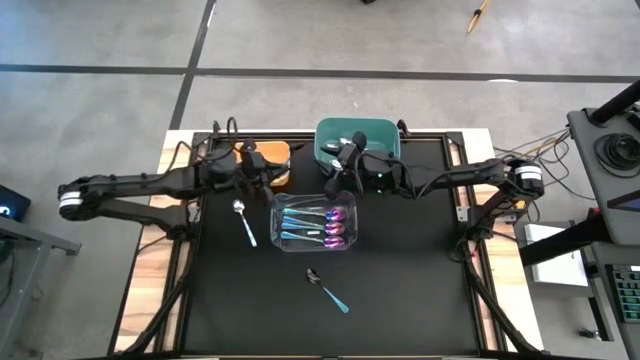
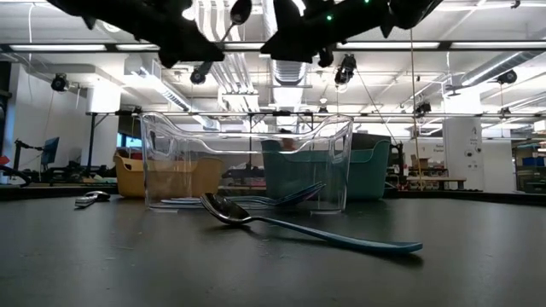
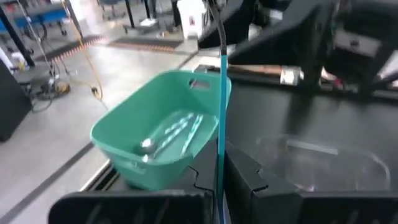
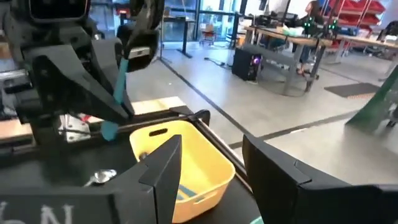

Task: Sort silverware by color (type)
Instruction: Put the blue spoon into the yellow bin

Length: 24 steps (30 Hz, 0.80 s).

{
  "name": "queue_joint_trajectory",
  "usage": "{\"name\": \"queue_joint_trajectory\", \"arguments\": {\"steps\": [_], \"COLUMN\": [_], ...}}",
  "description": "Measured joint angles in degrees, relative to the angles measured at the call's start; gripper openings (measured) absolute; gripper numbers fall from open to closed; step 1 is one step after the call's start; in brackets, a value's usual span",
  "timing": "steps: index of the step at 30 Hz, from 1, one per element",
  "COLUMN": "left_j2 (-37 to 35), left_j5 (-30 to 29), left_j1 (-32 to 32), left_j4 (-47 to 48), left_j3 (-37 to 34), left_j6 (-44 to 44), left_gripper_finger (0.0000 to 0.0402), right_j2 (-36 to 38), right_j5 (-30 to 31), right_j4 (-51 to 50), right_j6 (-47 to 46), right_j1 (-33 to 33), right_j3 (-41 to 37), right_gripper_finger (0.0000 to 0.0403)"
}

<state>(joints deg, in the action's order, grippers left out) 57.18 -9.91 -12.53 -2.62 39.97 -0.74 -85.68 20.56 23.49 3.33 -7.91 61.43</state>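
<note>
1. From my station, the left gripper hangs above the counter near its 10 o'clock edge, beside the yellow plastic bin. Its fingers are pressed together on the thin teal handle of a spoon, which stands upright between them, bowl end up.
2. Just below it, at about 9 o'clock from the clear bin, a silver-bowled, light-blue-handled spoon lies loose on the black mat.
3. At the centre sits the clear plastic bin, holding several teal-handled spoons with iridescent purple-pink bowls.
4. At 6 o'clock from that bin, a dark-bowled spoon with a teal handle lies alone, well apart from everything.
5. At 12 o'clock, the teal-green plastic bin holds a few silver spoons. The right gripper hovers just in front of it, fingers spread and holding nothing.
6. What worries me: I judge the pinch on the handle to be narrow, so the spoon could swivel or slip if I swing the left arm fast. The two grippers are close above the bins; a careless move could knock them together. Released from this height, the spoon could bounce off a rim onto the counter. I can't read its bowl colour surely, so the wrong bin is a risk.
7. Writing: in the right wrist view some pale letters show on a dark part at the edge, too cropped to read. No brands legible.
</note>
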Motion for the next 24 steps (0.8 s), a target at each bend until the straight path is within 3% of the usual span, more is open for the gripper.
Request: {"name": "queue_joint_trajectory", "arguments": {"steps": [3, 11, 17, 24], "left_j2": [-2.7, -4.7, -3.0, -0.4], "left_j5": [1.0, 11.7, 14.6, 14.6], "left_j1": [0.0, 0.2, 0.4, 0.4], "left_j4": [6.4, 19.1, 18.9, 13.6], "left_j3": [0.0, 0.0, 0.0, 0.0], "left_j6": [0.3, -0.2, -0.8, -1.0], "left_gripper_finger": [0.0, 0.0, 0.0, 0.0], "right_j2": [0.9, 1.9, 1.5, 1.2], "right_j5": [-1.5, -19.3, -26.6, -27.0], "right_j4": [-2.9, -9.9, -9.7, -7.5], "right_j6": [1.5, 2.7, 2.6, 1.4], "right_j1": [0.0, -0.4, -0.4, -0.4], "right_j3": [0.0, 2.3, 3.8, 4.1], "right_gripper_finger": [0.0162, 0.0162, 0.0162, 0.0162]}}
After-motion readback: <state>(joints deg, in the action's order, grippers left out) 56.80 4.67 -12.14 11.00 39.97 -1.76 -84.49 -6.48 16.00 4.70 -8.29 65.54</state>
